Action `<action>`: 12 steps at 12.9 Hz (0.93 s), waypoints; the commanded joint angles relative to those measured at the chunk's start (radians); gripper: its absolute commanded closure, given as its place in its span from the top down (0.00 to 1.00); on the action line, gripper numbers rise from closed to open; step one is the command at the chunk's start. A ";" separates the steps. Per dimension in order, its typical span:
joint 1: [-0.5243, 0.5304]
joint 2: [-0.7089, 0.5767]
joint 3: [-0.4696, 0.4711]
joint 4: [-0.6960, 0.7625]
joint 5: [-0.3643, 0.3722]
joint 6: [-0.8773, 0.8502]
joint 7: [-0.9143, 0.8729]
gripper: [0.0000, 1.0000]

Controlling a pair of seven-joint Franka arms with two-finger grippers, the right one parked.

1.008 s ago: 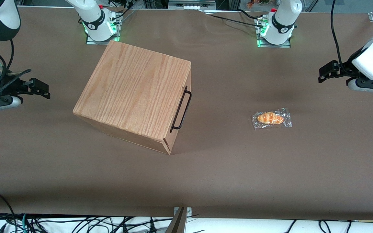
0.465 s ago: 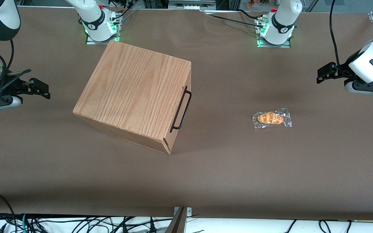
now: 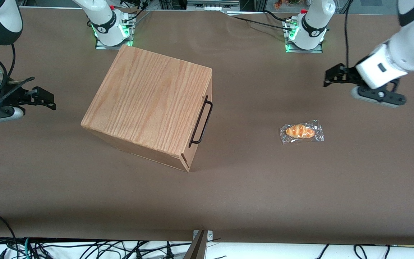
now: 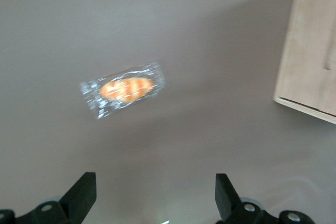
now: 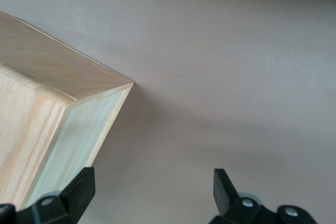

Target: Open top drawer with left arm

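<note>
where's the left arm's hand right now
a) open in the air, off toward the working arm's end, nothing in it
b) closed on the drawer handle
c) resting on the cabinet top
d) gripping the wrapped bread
a: the hand hangs open and empty, well clear of the top drawer's handle and not touching the wrapped bread.

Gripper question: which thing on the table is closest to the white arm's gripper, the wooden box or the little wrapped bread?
The wrapped bread. The left arm's gripper hovers open high above the table, while the wooden cabinet with the top drawer's handle sits much farther toward the parked arm's end.
</note>
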 commanded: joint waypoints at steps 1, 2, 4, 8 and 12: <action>-0.040 0.132 -0.045 0.128 -0.036 -0.006 0.002 1.00; -0.063 0.192 -0.052 0.194 -0.057 0.013 -0.001 1.00; -0.132 0.305 -0.052 0.303 -0.065 0.055 -0.042 1.00; -0.239 0.405 -0.052 0.342 -0.067 0.228 -0.229 1.00; -0.312 0.508 -0.052 0.334 -0.065 0.427 -0.243 1.00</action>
